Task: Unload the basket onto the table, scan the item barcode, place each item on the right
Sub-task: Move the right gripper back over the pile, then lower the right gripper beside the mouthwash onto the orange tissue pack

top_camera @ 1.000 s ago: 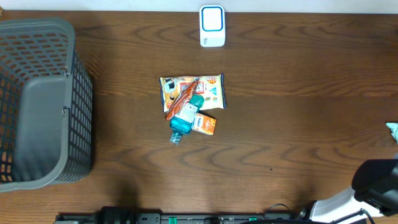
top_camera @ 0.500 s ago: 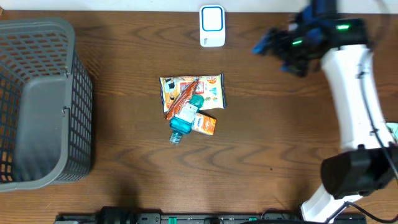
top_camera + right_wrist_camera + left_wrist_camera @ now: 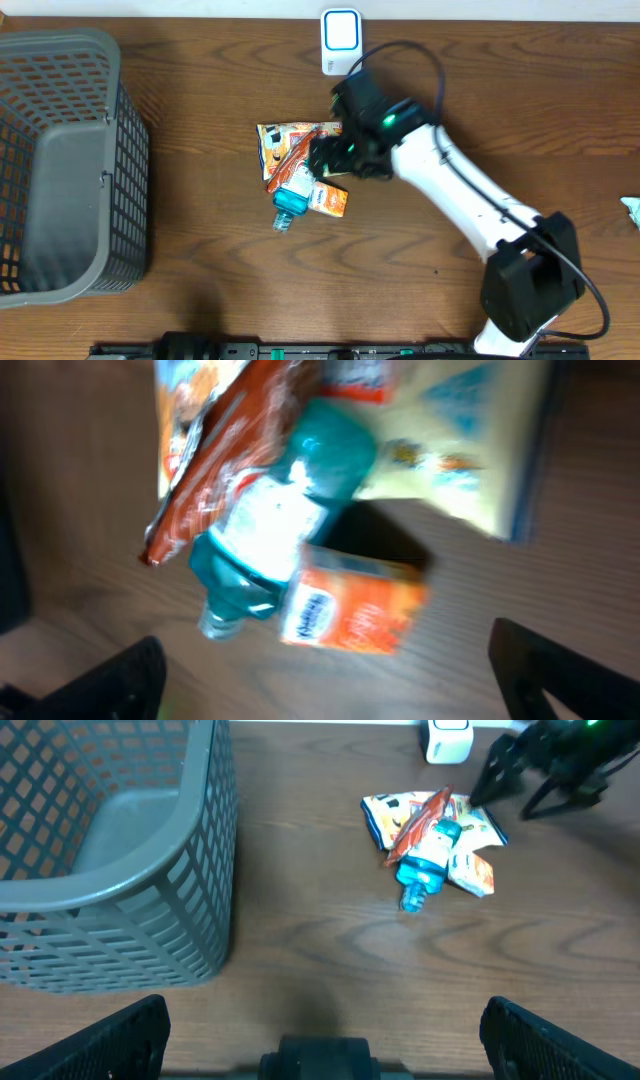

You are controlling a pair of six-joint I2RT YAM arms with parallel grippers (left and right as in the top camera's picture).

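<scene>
Teal bottle (image 3: 290,195), orange box (image 3: 330,201), red packet (image 3: 286,164), yellow bag (image 3: 275,140), one each; left pincer (image 3: 325,1030) and right pincer (image 3: 320,660) wide apart, empty.

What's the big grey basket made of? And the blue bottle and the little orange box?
The basket looks like matte grey moulded plastic: its walls are a stiff open grid. The bottle seems to be glossy, see-through teal plastic with a white label. The orange box is probably printed cardboard, going by its flat faces and sharp edges.
</scene>
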